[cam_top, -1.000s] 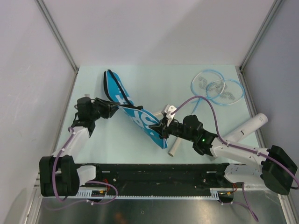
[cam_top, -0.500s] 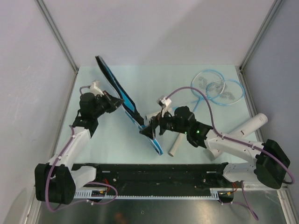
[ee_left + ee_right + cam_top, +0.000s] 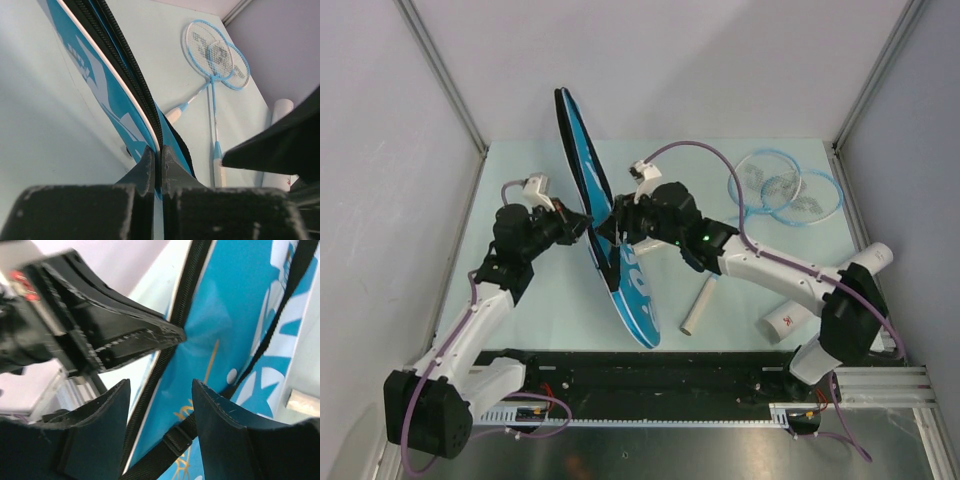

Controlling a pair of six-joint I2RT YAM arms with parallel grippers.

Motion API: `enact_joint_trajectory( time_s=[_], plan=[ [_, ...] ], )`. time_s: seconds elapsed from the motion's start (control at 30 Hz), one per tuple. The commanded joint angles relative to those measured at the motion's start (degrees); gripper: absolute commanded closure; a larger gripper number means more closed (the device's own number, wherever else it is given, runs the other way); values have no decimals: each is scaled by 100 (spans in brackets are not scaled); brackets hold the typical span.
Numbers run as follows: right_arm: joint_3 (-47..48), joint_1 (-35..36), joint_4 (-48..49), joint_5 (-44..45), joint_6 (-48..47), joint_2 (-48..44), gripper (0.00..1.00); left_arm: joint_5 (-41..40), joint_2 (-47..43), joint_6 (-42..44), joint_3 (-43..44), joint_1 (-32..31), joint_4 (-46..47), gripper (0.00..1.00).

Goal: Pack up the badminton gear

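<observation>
Fingers (image 3: 145,172) of the left gripper (image 3: 159,167) are pressed together on the black zip edge of the blue racket cover (image 3: 100,85), a flat fabric case with white lettering and a black strap. The pinch lies roughly midway along the case. Fingers (image 3: 220,420) of the right gripper (image 3: 160,385) stand spread. The same zip edge and the strap run through the gap between them, and contact with either pad cannot be told.

Seen from above, the blue racket cover stands on edge and tilted, its upper end raised toward the back wall and its lower end toward the arm bases. The two grippers meet it from opposite faces at nearly the same spot.

Two light-blue-framed rackets (image 3: 785,185) lie flat at the far right of the pale green table (image 3: 520,170), their round heads overlapping. One white racket handle (image 3: 698,306) lies just right of the cover's lower end. A long white cardboard tube (image 3: 873,258) lies along the right side, its middle hidden under the right arm. Plain grey-white walls enclose the table on three sides.
</observation>
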Motion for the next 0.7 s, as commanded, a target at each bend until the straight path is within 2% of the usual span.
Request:
enact_joint_trajectory(
  time_s=[0.0,0.23,0.37,0.43,0.47,0.53,0.57,0.67],
  plan=[
    [549,348,-804,668,-348,257,42,-315,-342,222,284,-111,80,99],
    [857,735,-1402,1310,-761,503,43,-464,-492,55,301,-208,36,100],
    [1164,1052,-1895,2309,-1121,722,46,-526,-527,-15,354,-269,-43,100],
    [1296,1149,-2062,2549,-1315,793,58,-535,-562,29,398,-295,-78,100],
    [1331,1175,-2123,2646,-1315,854,70,-526,-571,46,407,-313,-113,100],
    [1341,1167,-2177,2630,-1298,864,72,-526,-588,125,433,-313,-166,100],
    [1332,1167,-2168,2551,-1298,855,78,-517,-606,151,433,-322,-210,99],
    [1253,1105,-2089,2358,-1272,793,86,-491,-659,222,442,-322,-289,100]
  ],
)
